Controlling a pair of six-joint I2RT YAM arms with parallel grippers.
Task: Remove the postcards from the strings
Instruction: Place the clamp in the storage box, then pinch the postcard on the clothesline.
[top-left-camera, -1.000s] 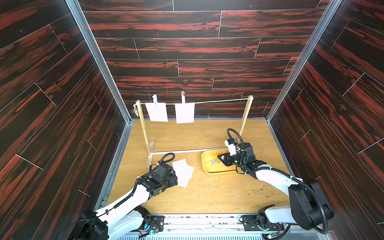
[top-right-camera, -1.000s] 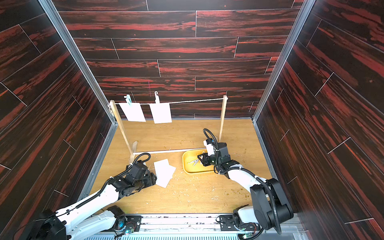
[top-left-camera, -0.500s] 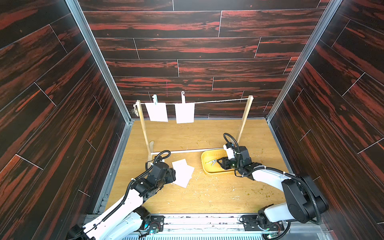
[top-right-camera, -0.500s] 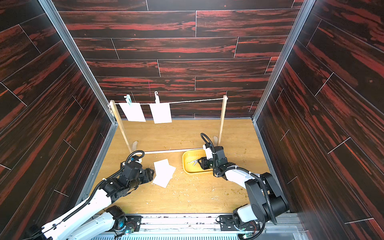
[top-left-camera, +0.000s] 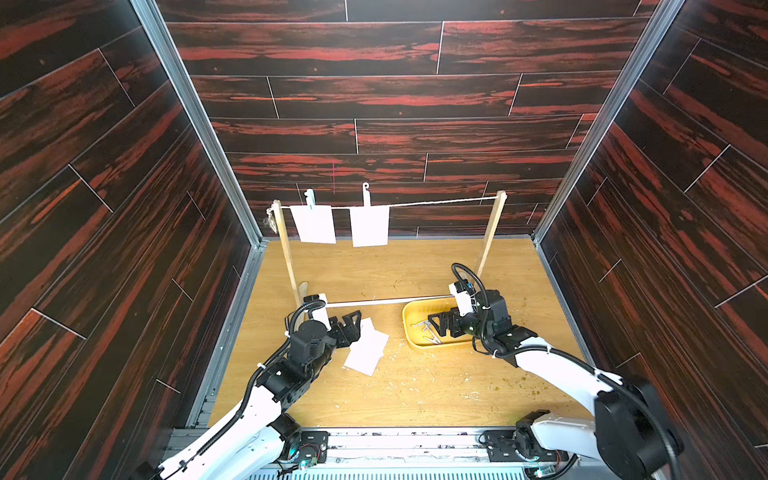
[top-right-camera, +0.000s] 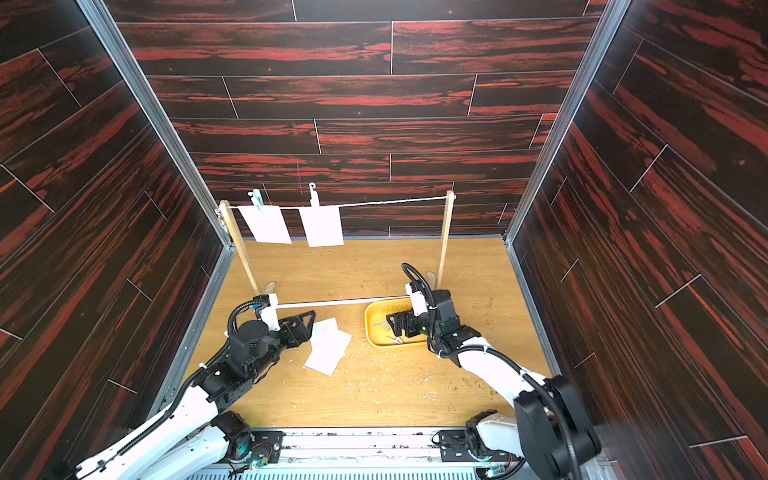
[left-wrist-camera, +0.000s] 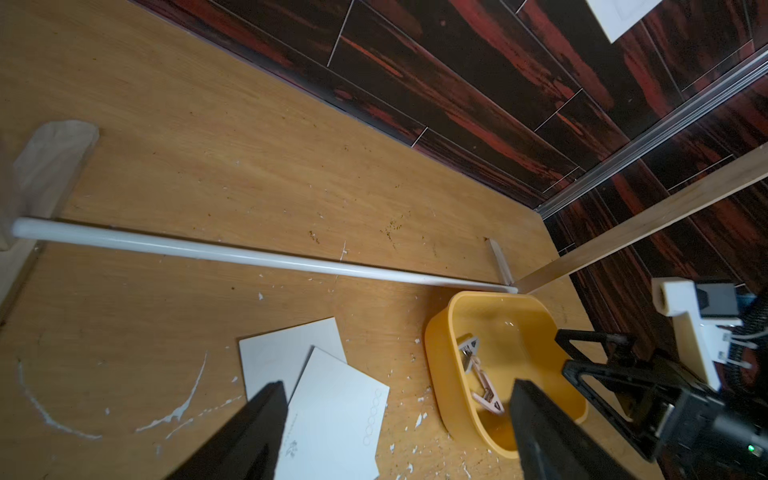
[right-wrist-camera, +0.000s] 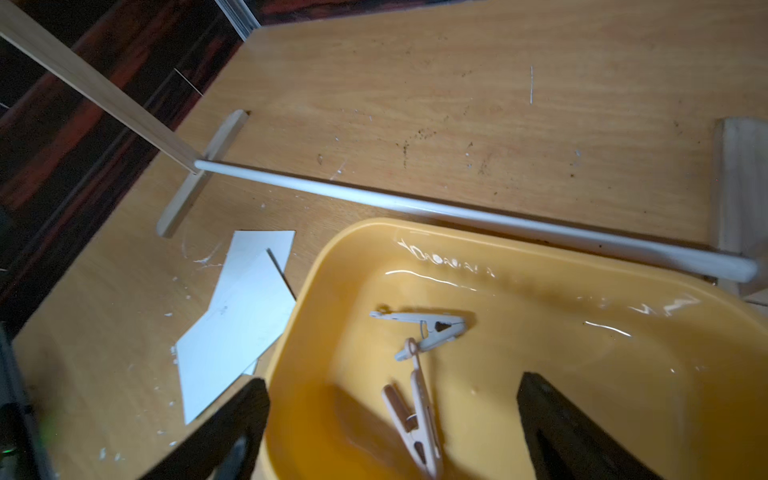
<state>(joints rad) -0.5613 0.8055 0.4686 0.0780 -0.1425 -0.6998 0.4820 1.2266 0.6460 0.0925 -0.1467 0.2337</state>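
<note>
Removed: two plain white paper postcards, laid flat beside yellow plastic tray.
Remaining: two more, pegged on thin whitish twine string, beyond tray.
Left gripper, right gripper: spread wide, empty.

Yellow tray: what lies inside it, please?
Two pale clothespins lie on the floor of the tray, their ends close together. The open right gripper hangs above them. In the right wrist view its fingers hide the near corners of the floor.

left gripper spread, right gripper spread
</note>
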